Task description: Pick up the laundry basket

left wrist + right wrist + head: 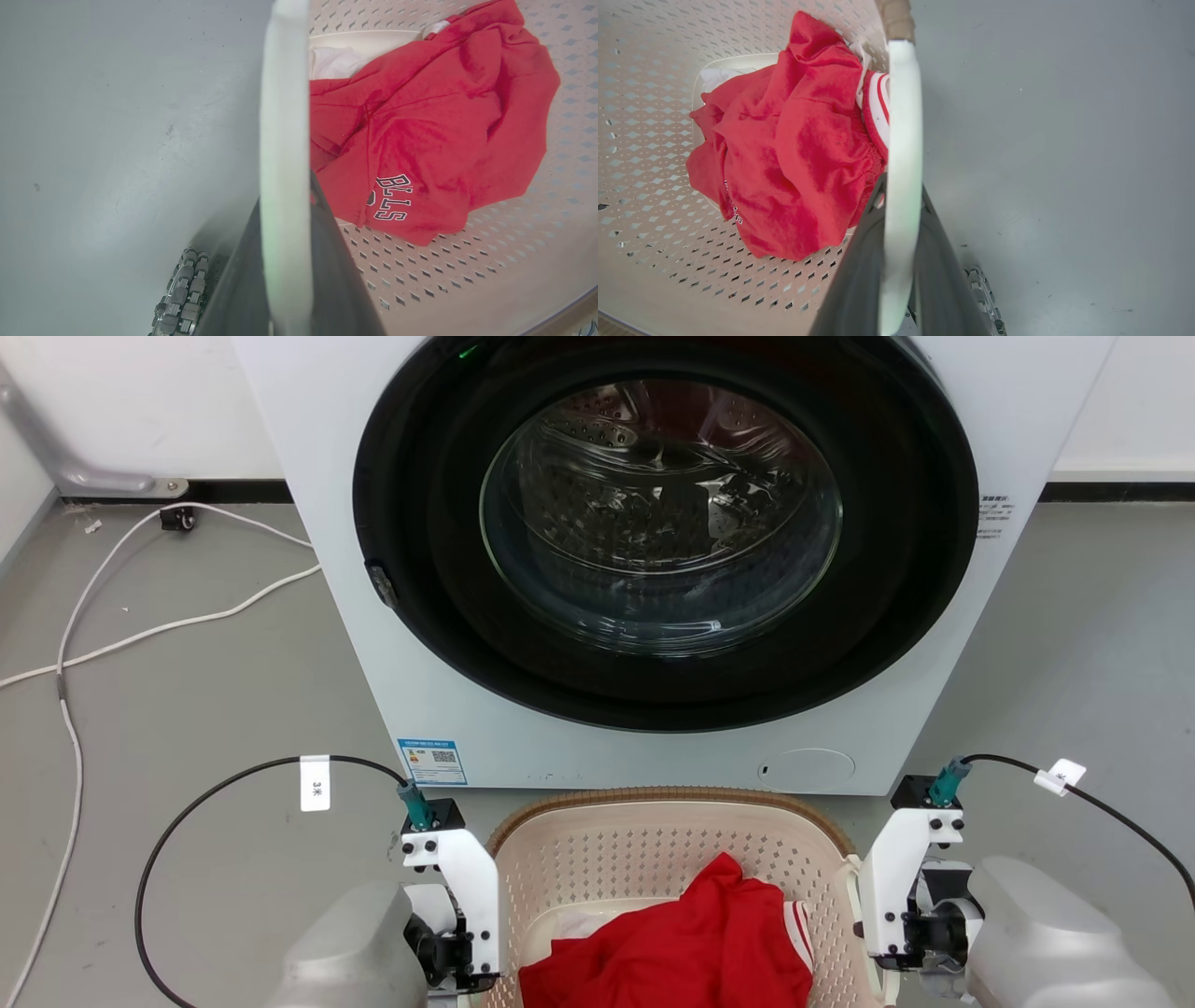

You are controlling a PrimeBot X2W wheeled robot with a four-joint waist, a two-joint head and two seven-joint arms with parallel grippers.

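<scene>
Before washer (653,761), left gripper (285,200), right gripper (901,186) clamp laundry basket (653,859) handles (285,93); near rim cut off.

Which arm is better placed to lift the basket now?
Neither alone: left gripper and right gripper each clasp a white handle of the laundry basket, so both lift together.
</scene>
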